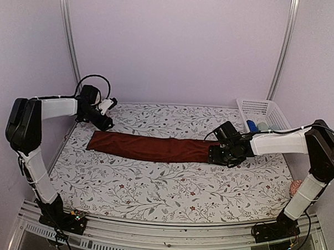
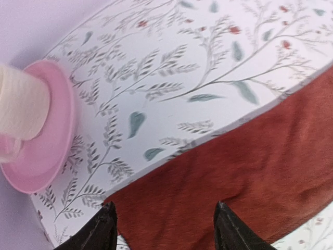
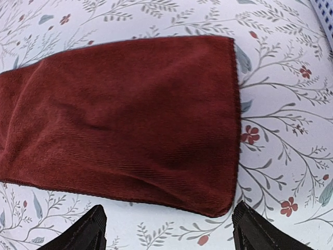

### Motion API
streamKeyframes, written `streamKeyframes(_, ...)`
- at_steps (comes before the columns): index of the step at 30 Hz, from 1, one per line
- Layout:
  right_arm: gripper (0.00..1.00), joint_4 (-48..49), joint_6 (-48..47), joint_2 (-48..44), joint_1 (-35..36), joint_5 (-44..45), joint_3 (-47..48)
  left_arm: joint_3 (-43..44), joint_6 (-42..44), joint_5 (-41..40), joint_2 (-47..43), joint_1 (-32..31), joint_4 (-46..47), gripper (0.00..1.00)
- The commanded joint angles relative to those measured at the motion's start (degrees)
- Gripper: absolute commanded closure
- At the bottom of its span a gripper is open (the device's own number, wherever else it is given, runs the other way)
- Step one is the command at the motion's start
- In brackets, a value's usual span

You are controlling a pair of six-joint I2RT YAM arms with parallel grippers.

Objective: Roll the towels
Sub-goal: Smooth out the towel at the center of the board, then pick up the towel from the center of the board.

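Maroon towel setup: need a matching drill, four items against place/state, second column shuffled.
Column 1
1. maroon towel
2. white basket
3. left gripper
4. right gripper

Column 2
A. at the far right corner of the table
B. open, at the towel's right end
C. laid flat as a long strip across the middle
D. open, at the towel's left end

Pairs: 1-C, 2-A, 3-D, 4-B
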Motion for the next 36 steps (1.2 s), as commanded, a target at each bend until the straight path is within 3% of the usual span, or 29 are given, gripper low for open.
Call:
streamKeyframes(1, 0.15, 3.09, 5.21, -2.87, -2.20, 1.91, -2.68, 1.23, -1.91, -1.90, 4.75, 5.28, 1.54, 0.38)
streamKeyframes(4, 0.15, 3.21, 5.75, -2.47, -2.92, 1.75, -3.08, 1.65, -1.70, -2.02, 6.93, 7.32, 2.78, 0.48)
streamKeyframes(6, 0.15, 3.21, 5.86, -2.15, -3.05, 1.81, -3.17, 1.72, -1.43, -2.84, 7.64, 7.87, 3.39, 0.60)
streamKeyframes(15, 0.15, 3.56, 6.39, -0.18, -3.08, 1.19, -2.88, 2.83, 0.27, -7.83, 13.42, 8.00, 5.46, 0.80)
streamKeyframes(28, 0.11, 3.53, 8.76, 1.48, -4.33, 2.28, -2.76, 2.26, -0.78, -17.44, 17.40, 7.98, 6.74, 0.84)
streamKeyframes(36, 0.12, 5.23, 8.95, 6.18, -6.74, 0.03, -0.49, 1.72, -1.96, -16.05, 15.46, 7.96, 5.89, 0.83)
